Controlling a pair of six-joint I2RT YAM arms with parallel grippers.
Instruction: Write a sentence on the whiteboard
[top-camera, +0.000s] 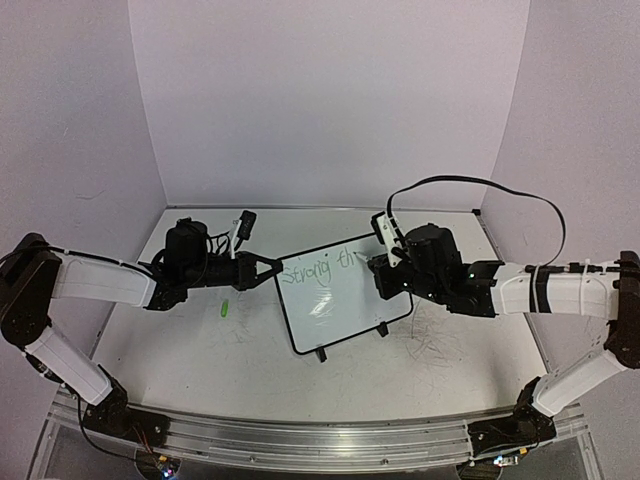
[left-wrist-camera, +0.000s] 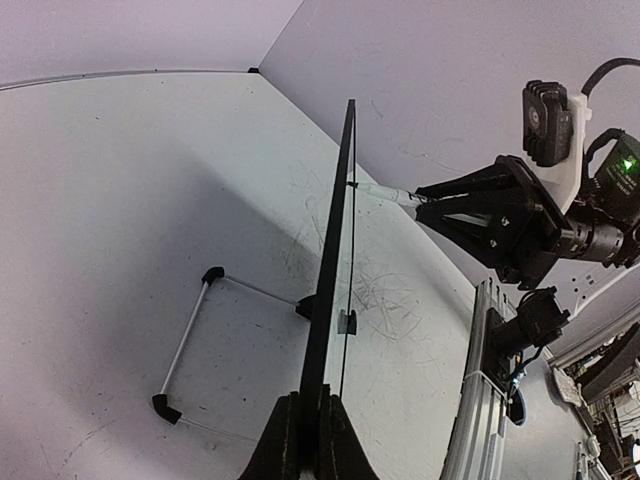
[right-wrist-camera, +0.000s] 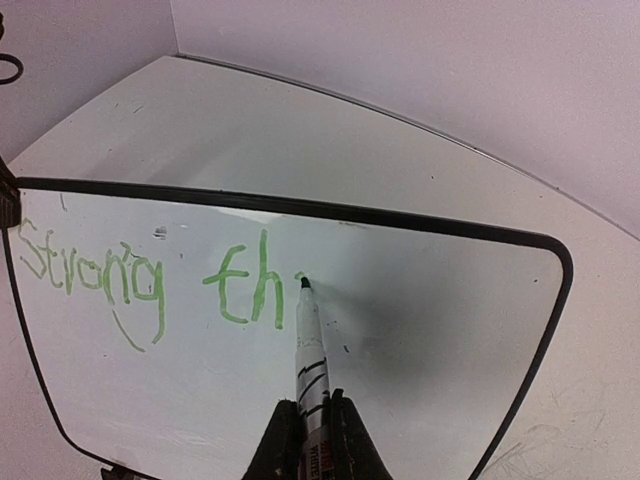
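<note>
Forearm (top-camera: 555, 290) level; right tool (right-wrist-camera: 312, 428) around marker (right-wrist-camera: 310, 350), tip on whiteboard (right-wrist-camera: 440, 330)

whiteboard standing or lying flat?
Standing: whiteboard appears edge-on, rising off the table, wire stand at its back, left tool clamped on its edge.

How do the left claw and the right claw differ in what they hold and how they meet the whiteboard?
The left claw is shut on the edge of the whiteboard; the right claw is shut on a marker. The left claw touches the frame directly; the right claw meets the board only through the marker tip, right after the green "th". Both are closed on something.
</note>
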